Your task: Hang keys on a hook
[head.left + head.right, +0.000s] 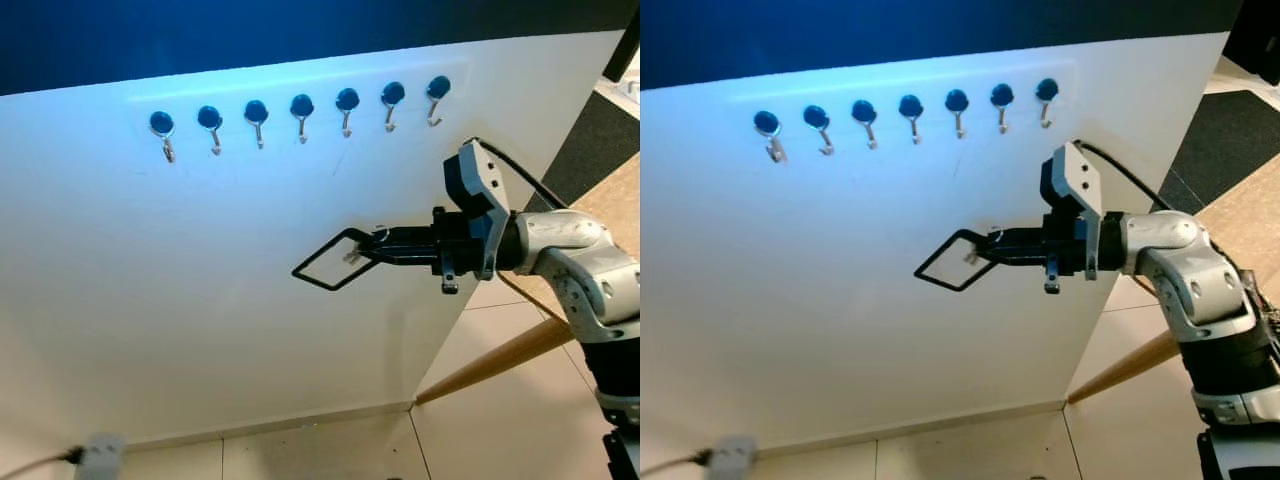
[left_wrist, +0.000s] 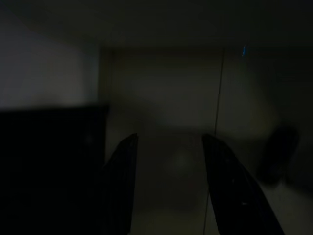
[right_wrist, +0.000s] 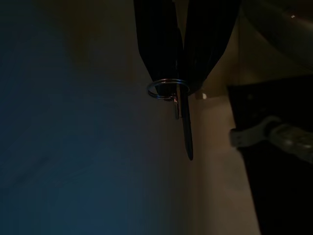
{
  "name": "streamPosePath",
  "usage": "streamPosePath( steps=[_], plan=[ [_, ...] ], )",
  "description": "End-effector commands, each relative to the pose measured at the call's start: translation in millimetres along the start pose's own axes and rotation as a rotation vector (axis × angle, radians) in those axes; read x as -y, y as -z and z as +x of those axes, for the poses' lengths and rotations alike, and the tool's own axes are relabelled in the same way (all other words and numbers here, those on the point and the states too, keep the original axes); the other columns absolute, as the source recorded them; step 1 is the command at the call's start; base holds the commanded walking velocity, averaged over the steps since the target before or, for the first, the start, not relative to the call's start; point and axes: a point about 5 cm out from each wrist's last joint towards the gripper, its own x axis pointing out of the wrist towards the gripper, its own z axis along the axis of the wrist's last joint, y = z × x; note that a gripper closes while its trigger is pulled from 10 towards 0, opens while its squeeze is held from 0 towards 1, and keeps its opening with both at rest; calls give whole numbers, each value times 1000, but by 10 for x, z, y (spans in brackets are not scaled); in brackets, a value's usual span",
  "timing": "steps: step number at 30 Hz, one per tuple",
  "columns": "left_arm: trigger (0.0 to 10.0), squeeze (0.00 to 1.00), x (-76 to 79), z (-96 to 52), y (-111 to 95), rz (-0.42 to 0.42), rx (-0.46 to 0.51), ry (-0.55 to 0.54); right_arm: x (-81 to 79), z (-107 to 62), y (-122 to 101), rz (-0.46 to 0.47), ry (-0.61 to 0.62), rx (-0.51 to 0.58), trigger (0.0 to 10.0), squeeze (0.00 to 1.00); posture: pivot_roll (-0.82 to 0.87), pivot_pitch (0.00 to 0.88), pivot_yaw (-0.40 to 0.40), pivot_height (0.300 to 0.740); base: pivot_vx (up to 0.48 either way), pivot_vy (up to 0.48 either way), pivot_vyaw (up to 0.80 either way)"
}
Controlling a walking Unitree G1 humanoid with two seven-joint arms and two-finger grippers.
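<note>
- Fingers of the right gripper (image 1: 385, 246), long, black and matte, pinched together on a small silver split key ring (image 1: 380, 233), held out level toward the white wall panel (image 1: 150, 300).
- Dangling from that ring just past the fingertips: a thin black wire loop bent into a rhombus (image 1: 330, 260), stiff-looking and open in the middle, with a small pale key or tag (image 1: 352, 256) beside it, too small to tell which.
- In the right wrist view, ring (image 3: 165, 89) seen clamped at the fingertips, with a slim dark blade-like piece (image 3: 186, 122) hanging straight below.
- Up and away from the claw, well apart: row of seven small metal J-hooks with round dark-blue caps (image 1: 301, 106), shiny, mounted on the smooth panel; nearest ones above the fingers at the row's right end (image 1: 436, 92).
- Likely best done by lifting well above a hook tip, keeping the loop's opening square to the wall, sliding in, then lowering before letting go; hooks short and slick, so a tilted loop could slip off.
- Beyond the right arm: pale wooden pole (image 1: 500, 358) leaning over the tiled floor (image 1: 500, 430).
- Left gripper (image 2: 168, 161), moving in shadow, fingers apart and holding nothing.
</note>
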Motion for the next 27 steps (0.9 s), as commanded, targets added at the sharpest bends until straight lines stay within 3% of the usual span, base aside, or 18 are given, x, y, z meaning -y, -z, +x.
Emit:
streamPosePath(
  steps=[1,3,5,7,9,11,15,17,18,21,25,27],
  plan=[
    [10000,0,-61,-15,-6,-8,16,-1,-67,69,-8,-13,-55,15,10000,0,-64,76,27,740,0,0,0],
    [10000,0,-158,-16,-327,-5,175,50,-138,176,22,14,-119,51,10000,0,-55,74,22,740,0,0,0],
    [10000,0,-158,-16,-327,-5,175,50,-138,176,22,14,-119,51,10000,0,-55,74,22,740,0,0,0],
    [10000,0,-230,-57,-596,59,305,130,-186,270,46,39,-169,88,10000,0,-44,71,15,740,0,0,0],
    [10000,0,-251,-77,-672,93,340,159,-195,297,55,45,-181,97,10000,0,-44,71,15,740,0,0,0],
    [10000,0,-282,-130,-830,137,406,255,-203,349,84,60,-201,108,10000,0,-22,67,3,740,0,0,0],
    [10000,0,-304,-203,-1009,134,491,354,-217,385,113,73,-218,112,10000,0,-13,68,1,740,0,0,0],
    [10000,0,-325,-384,-1285,115,626,517,-232,418,150,86,-228,108,10000,0,-7,68,-5,740,0,0,0],
    [10000,0,-325,-384,-1285,115,626,517,-232,418,150,86,-228,108,10000,0,-7,68,-5,740,0,0,0],
    [10000,0,-357,-621,-1473,135,730,656,-235,428,178,91,-226,100,10000,0,-6,68,-10,740,0,0,0],
    [10000,0,-346,-1053,-1638,258,827,841,-180,421,252,91,-177,52,10000,0,0,68,-16,740,0,0,0],
    [10000,0,-336,-1114,-1644,283,830,871,-167,418,261,91,-168,47,10000,0,1,67,-17,740,0,0,0]
  ],
)
